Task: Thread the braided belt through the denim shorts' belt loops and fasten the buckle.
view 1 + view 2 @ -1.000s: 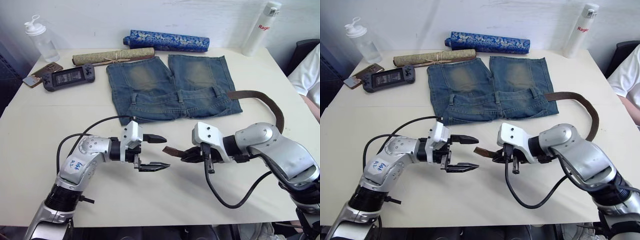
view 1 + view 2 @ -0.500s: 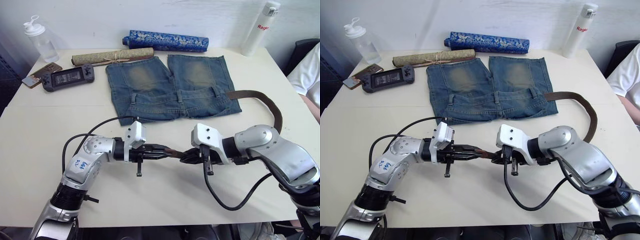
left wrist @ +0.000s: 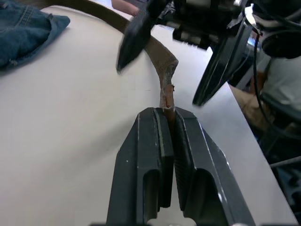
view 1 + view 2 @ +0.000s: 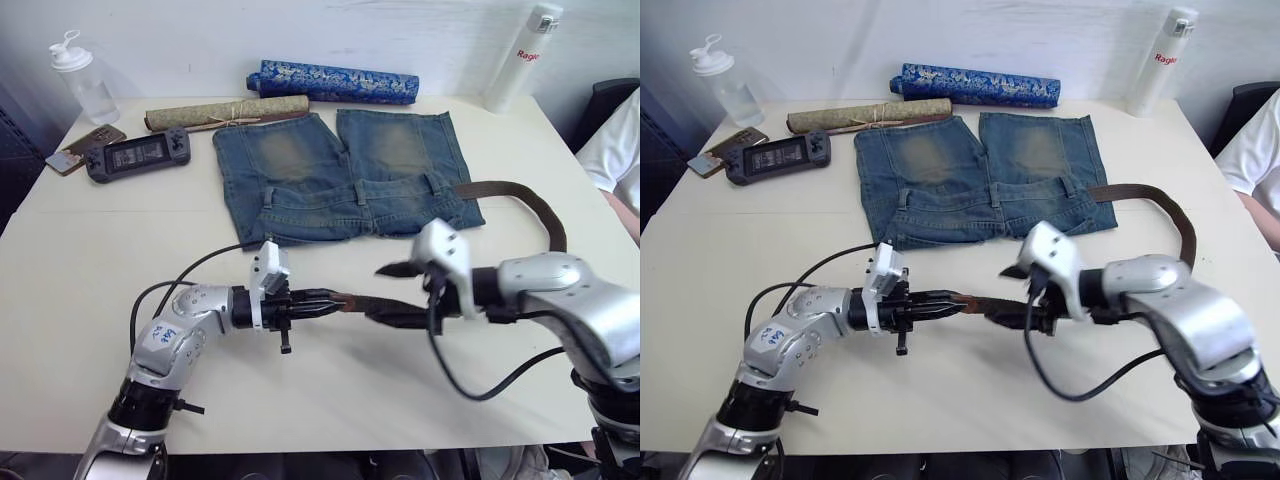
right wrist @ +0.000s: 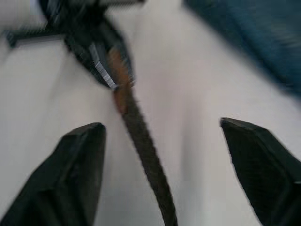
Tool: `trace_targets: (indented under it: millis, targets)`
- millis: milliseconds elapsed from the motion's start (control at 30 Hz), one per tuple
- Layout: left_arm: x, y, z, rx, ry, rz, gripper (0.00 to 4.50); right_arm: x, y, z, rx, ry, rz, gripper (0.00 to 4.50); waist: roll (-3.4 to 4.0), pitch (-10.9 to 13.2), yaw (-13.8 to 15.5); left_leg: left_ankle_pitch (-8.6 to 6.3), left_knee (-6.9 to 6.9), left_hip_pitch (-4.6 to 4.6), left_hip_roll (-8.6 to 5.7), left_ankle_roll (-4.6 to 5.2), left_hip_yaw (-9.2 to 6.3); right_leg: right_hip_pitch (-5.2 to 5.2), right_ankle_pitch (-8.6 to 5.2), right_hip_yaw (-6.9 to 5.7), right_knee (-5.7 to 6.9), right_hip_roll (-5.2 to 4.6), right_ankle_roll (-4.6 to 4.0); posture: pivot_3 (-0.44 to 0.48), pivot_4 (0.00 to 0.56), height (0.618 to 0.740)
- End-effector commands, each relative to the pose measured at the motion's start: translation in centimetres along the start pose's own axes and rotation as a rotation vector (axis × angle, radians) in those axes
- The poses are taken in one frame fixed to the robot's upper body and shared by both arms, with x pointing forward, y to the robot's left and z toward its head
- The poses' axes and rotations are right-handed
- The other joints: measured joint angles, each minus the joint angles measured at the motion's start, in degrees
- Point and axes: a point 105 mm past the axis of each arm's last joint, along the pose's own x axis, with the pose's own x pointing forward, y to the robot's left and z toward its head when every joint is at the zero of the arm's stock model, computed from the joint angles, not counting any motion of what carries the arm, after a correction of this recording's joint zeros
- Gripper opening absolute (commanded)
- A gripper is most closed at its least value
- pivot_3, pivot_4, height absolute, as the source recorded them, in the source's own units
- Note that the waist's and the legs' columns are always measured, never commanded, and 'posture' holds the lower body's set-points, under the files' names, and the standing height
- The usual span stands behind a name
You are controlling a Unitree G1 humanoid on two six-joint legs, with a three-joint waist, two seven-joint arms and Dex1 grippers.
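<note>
The denim shorts (image 4: 340,165) lie flat at the back of the table, waistband toward me, with belt loops (image 4: 362,193) along it. The braided belt (image 4: 548,215) runs from the shorts' right side, curves round and comes toward the middle. My left gripper (image 4: 325,298) is shut on the belt's tan tip (image 3: 168,101). My right gripper (image 4: 392,294) stands open just to the right, its fingers (image 5: 80,160) spread on either side of the strap (image 5: 143,141) without touching it. The buckle is hidden.
A blue patterned roll (image 4: 335,82) and a tan rolled mat (image 4: 225,110) lie behind the shorts. A game console (image 4: 135,155), a phone (image 4: 85,143) and a clear bottle (image 4: 80,78) are back left. A white bottle (image 4: 520,55) stands back right. A person's sleeve (image 4: 615,150) shows at the right edge.
My left gripper moved in and shut on the belt tip. My right gripper, which held the tip, has opened and let go.
</note>
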Motion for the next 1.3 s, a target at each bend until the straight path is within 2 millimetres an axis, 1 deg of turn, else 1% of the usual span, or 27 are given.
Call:
trace_targets:
  millis: [33,100,167,200,233,267,367,433,467,533,567,633,667,700,800,967,1000,1033,1100,1167,1200,1233,1267,1300]
  targets:
    - [0.3,-0.7,2.1,-0.105,-0.146,0.038,0.00,-3.1,1.4,0.9,0.210,-0.198,0.048,4.48,-0.02,0.0,0.5,0.00,0.01,0.00,0.00,0.00,-0.01,0.02,0.01,-0.01,0.00,0.00,0.00,0.000,0.150,0.645]
    - [0.4,-0.8,2.6,-0.164,-0.198,0.045,0.00,-4.0,2.8,0.6,0.328,-0.293,0.126,4.48,-0.02,0.0,0.5,0.00,0.04,0.00,0.00,0.01,-0.01,0.04,0.02,0.00,0.00,0.00,0.00,0.000,0.150,0.645]
    - [0.5,-0.6,3.1,-0.202,-0.236,0.061,0.00,-4.4,4.5,0.8,0.486,-0.453,0.225,4.48,-0.02,0.0,0.3,-0.04,0.05,0.00,0.00,0.09,0.00,0.04,0.02,0.01,0.02,0.00,-0.01,0.000,0.150,0.645]
    - [0.5,-0.5,3.3,-0.214,-0.247,0.068,0.00,-4.7,5.0,0.9,0.553,-0.501,0.250,4.48,-0.01,0.0,0.3,-0.11,0.07,0.01,0.00,0.21,0.00,0.04,0.02,0.02,0.02,0.00,-0.01,0.000,0.150,0.645]
    - [0.6,-0.5,3.5,-0.220,-0.253,0.064,0.00,-3.9,5.8,0.0,0.646,-0.498,0.259,4.48,-0.01,0.0,0.3,-0.18,0.07,0.00,0.00,0.33,0.01,0.03,0.02,0.03,0.04,0.00,-0.01,0.000,0.150,0.645]
    - [0.7,-0.7,3.7,-0.223,-0.258,0.052,0.00,-2.7,5.9,-0.9,0.735,-0.490,0.230,4.48,-0.01,0.0,0.1,-0.24,0.10,0.00,0.00,0.44,0.02,0.03,0.01,0.05,0.03,0.00,-0.01,0.000,0.150,0.645]
    - [0.9,-1.4,4.4,-0.245,-0.285,0.007,0.00,0.4,5.2,-3.3,0.942,-0.482,0.094,4.48,-0.02,0.0,-0.5,-0.27,0.15,0.14,0.00,0.49,0.14,0.01,0.00,0.25,-0.01,0.03,-0.03,0.000,0.150,0.645]
    - [0.9,-1.6,4.7,-0.259,-0.294,-0.005,0.00,1.7,4.3,-4.1,1.021,-0.517,0.018,4.48,-0.01,0.0,-0.4,-0.27,0.16,0.17,0.00,0.50,0.20,-0.04,0.00,0.34,0.05,0.03,-0.03,0.000,0.150,0.645]
    - [0.8,-1.7,4.7,-0.260,-0.289,-0.010,0.00,2.0,3.8,-4.0,1.056,-0.560,0.003,4.48,0.00,-0.1,-0.4,-0.28,0.19,0.11,0.00,0.51,0.20,-0.10,0.00,0.35,0.06,0.02,-0.03,0.000,0.150,0.645]
    - [0.8,-1.8,4.5,-0.262,-0.275,-0.012,0.00,2.1,2.8,-3.4,1.100,-0.665,-0.020,4.48,0.00,0.0,-0.3,-0.32,0.24,0.05,0.00,0.56,0.20,-0.15,0.00,0.34,0.06,0.03,-0.03,0.000,0.150,0.645]
    - [0.7,-1.8,4.4,-0.264,-0.271,-0.010,0.00,1.8,2.3,-2.9,1.105,-0.726,-0.033,4.48,0.00,0.0,-0.3,-0.33,0.25,0.01,0.00,0.57,0.22,-0.18,0.00,0.36,0.07,0.03,-0.03,0.000,0.150,0.645]
    - [0.5,-1.5,4.5,-0.271,-0.273,0.000,0.00,0.5,1.2,-1.7,1.119,-0.873,-0.038,4.48,0.00,0.0,-0.2,-0.36,0.34,-0.05,0.00,0.61,0.26,-0.24,0.00,0.39,0.12,0.04,-0.03,0.000,0.150,0.645]
    - [0.5,-1.5,4.5,-0.272,-0.273,0.002,0.00,0.0,0.9,-1.4,1.123,-0.918,-0.042,4.48,0.01,0.0,-0.1,-0.37,0.36,-0.06,0.00,0.61,0.26,-0.24,0.00,0.39,0.12,0.04,-0.03,0.000,0.150,0.645]
    - [0.5,-1.5,4.5,-0.265,-0.266,0.004,0.00,-0.3,0.7,-1.3,1.126,-0.940,-0.049,4.48,0.01,0.0,-0.1,-0.38,0.39,-0.06,0.00,0.61,0.27,-0.25,0.00,0.41,0.12,0.03,-0.03,0.000,0.150,0.645]
    - [0.6,-1.7,4.6,-0.243,-0.253,-0.006,0.00,-0.5,0.6,-1.4,1.108,-0.938,-0.068,4.48,0.02,0.0,0.0,-0.42,0.42,-0.09,0.00,0.60,0.27,-0.27,0.00,0.41,0.13,0.04,-0.03,0.000,0.150,0.645]
    - [0.7,-1.8,4.8,-0.241,-0.257,-0.011,0.00,0.1,1.6,-0.9,1.088,-0.905,-0.018,4.48,0.02,0.0,0.0,-0.44,0.44,-0.14,0.01,0.60,0.34,-0.43,-0.02,0.51,0.25,0.05,-0.06,0.000,0.150,0.645]
    - [0.7,-1.8,4.8,-0.240,-0.256,-0.012,0.00,0.3,1.8,-1.0,1.085,-0.893,-0.016,3.96,0.02,0.0,0.0,-0.44,0.44,-0.14,0.01,0.60,0.36,-0.46,-0.03,0.55,0.39,0.05,-0.07,0.000,0.150,0.645]
    - [0.8,-1.8,4.8,-0.240,-0.256,-0.012,0.00,0.5,1.9,-1.0,1.082,-0.884,-0.012,3.77,0.02,0.0,0.0,-0.44,0.44,-0.14,0.01,0.61,0.38,-0.48,-0.04,0.57,0.49,0.05,-0.07,0.000,0.150,0.645]
    - [0.8,-1.8,4.9,-0.239,-0.255,-0.013,0.00,0.7,2.0,-1.0,1.082,-0.879,-0.008,2.87,0.02,0.0,0.0,-0.45,0.44,-0.18,0.01,0.62,0.44,-0.58,-0.06,0.64,0.56,0.05,-0.09,0.000,0.150,0.645]
    - [0.9,-1.8,4.8,-0.238,-0.253,-0.015,0.00,0.9,2.1,-1.0,1.081,-0.874,-0.002,1.83,0.02,0.0,0.0,-0.45,0.49,-0.26,0.01,0.62,0.49,-0.71,-0.06,0.71,0.57,0.05,-0.10,0.000,0.150,0.645]
    - [0.9,-1.8,4.8,-0.237,-0.251,-0.016,0.00,1.1,2.1,-1.0,1.080,-0.871,-0.001,1.46,0.02,0.0,0.0,-0.45,0.52,-0.31,0.01,0.62,0.55,-0.83,-0.06,0.79,0.59,0.05,-0.10,0.000,0.150,0.645]
    - [1.0,-1.9,4.7,-0.233,-0.245,-0.018,0.00,1.2,2.0,-1.1,1.081,-0.870,-0.002,0.92,0.02,0.0,0.0,-0.45,0.58,-0.41,0.01,0.63,0.61,-0.95,-0.06,0.86,0.63,0.05,-0.10,0.000,0.150,0.645]
    - [1.0,-1.9,4.7,-0.232,-0.243,-0.018,0.00,1.2,1.9,-1.1,1.083,-0.874,-0.007,0.66,0.02,0.0,0.0,-0.46,0.65,-0.46,0.01,0.63,0.61,-1.02,-0.06,0.88,0.75,0.05,-0.10,0.000,0.150,0.645]
    - [1.0,-1.9,4.6,-0.232,-0.242,-0.017,0.00,1.1,1.7,-1.1,1.088,-0.885,-0.012,0.17,0.02,0.0,0.0,-0.46,0.67,-0.46,0.01,0.64,0.62,-1.02,-0.06,0.89,0.84,0.05,-0.10,0.000,0.150,0.645]
